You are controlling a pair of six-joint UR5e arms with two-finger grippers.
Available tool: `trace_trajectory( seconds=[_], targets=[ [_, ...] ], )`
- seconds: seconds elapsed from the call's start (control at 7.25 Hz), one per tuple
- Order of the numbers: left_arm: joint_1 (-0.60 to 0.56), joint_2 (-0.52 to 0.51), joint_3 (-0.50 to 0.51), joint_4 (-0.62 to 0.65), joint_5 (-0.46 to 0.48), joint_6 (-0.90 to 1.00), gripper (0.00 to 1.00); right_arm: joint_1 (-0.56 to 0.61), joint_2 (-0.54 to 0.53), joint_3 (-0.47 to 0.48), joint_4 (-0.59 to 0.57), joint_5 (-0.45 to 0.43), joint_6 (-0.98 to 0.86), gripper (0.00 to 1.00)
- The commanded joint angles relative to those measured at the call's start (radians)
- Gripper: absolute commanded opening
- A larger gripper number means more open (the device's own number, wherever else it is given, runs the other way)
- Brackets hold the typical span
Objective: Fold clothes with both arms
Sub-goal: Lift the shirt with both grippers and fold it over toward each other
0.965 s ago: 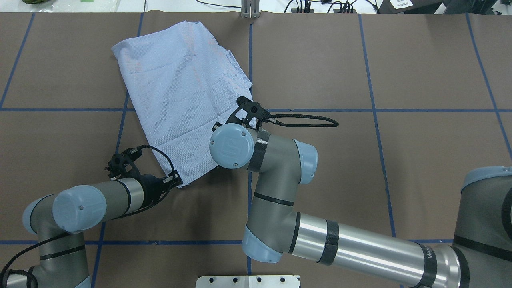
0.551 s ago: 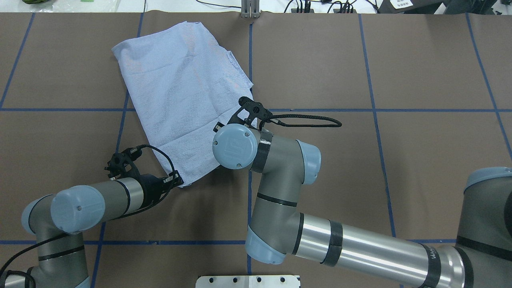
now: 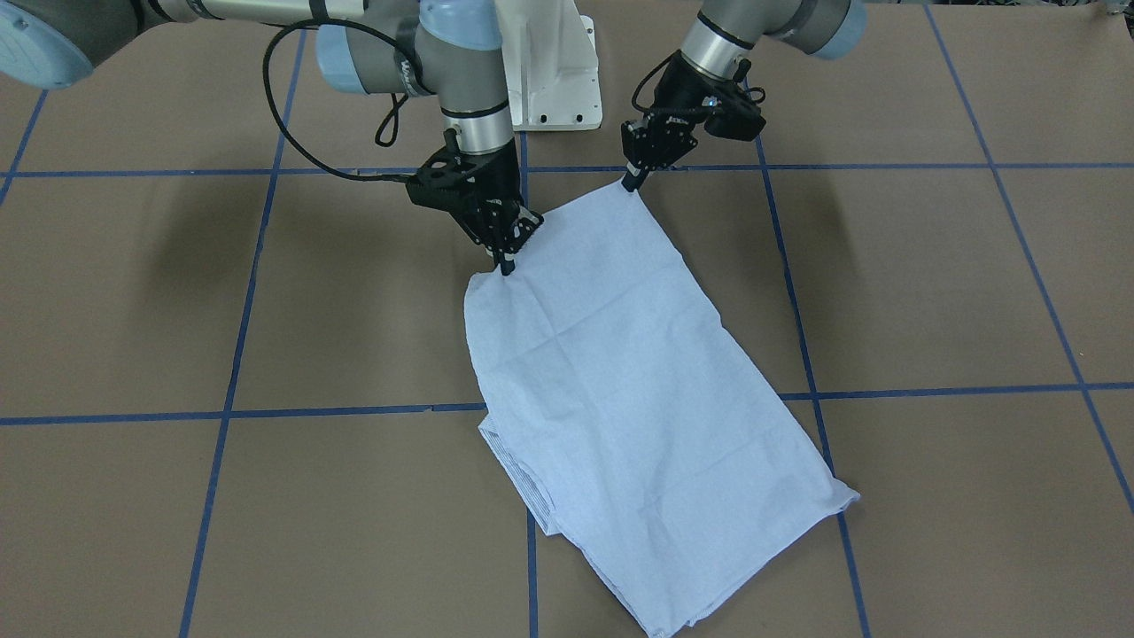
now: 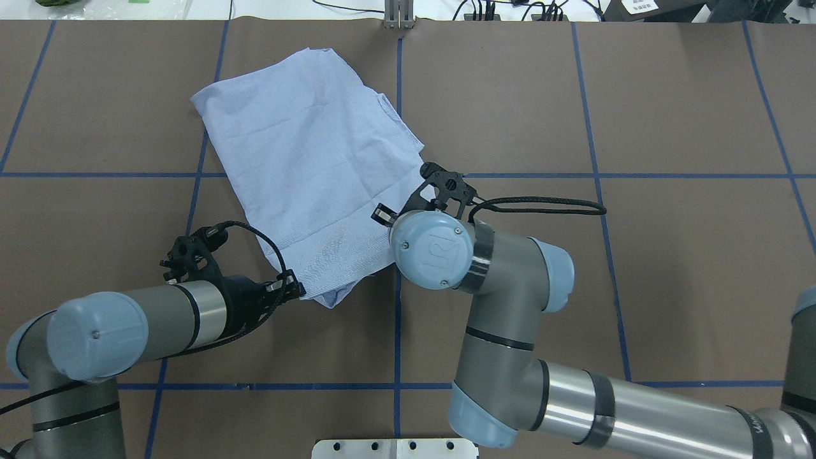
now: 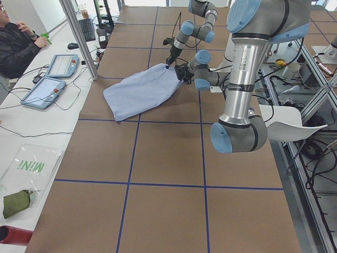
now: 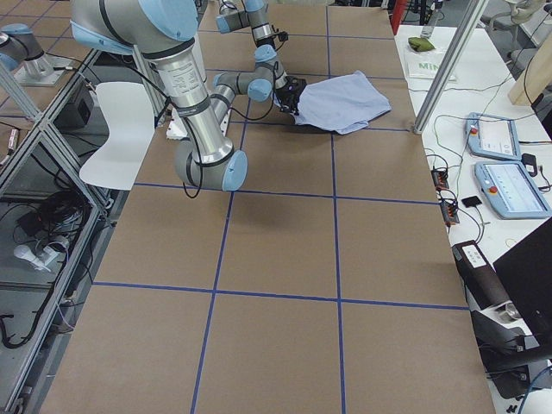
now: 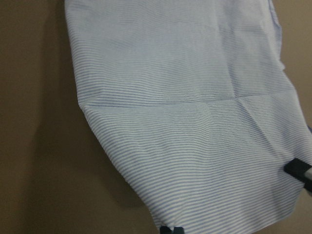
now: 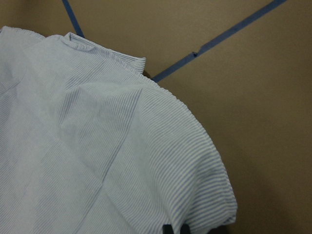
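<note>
Pinch grips on both near corners of the striped shirt (image 3: pixel 638 381) — clamping one corner tight with the left gripper (image 3: pixel 631 181), clamping the other with the right gripper (image 3: pixel 505 263), jaws pressed together on cloth each time. Lying folded and slanted on the brown table (image 4: pixel 637 95), crossing a blue tape line (image 4: pixel 95 173) and stretching toward the far edge. Lifting the cloth with the left arm (image 4: pixel 146 315) and the right arm (image 4: pixel 503 299) — both angling down to the hem.

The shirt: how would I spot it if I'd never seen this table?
Find the big brown table with blue tape lines. The left gripper and right gripper each pinch a corner of the shirt. It is the only cloth there: pale blue, finely striped, folded flat.
</note>
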State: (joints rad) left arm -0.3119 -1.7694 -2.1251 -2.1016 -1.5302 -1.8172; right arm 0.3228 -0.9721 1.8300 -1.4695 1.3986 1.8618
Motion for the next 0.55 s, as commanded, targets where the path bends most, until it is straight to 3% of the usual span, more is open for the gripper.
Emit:
trace_trajectory(
  seconds=[0.0, 0.41],
  targets=[
    [0.033, -0.012, -0.076, 0.043, -0.004, -0.001, 0.0, -0.127, -0.08, 0.245, -0.157, -0.096, 0.007, 0.0],
    [0.048, -0.012, -0.165, 0.113, -0.019, -0.001, 0.0, -0.209, -0.08, 0.383, -0.312, -0.128, 0.017, 0.0]
  ],
)
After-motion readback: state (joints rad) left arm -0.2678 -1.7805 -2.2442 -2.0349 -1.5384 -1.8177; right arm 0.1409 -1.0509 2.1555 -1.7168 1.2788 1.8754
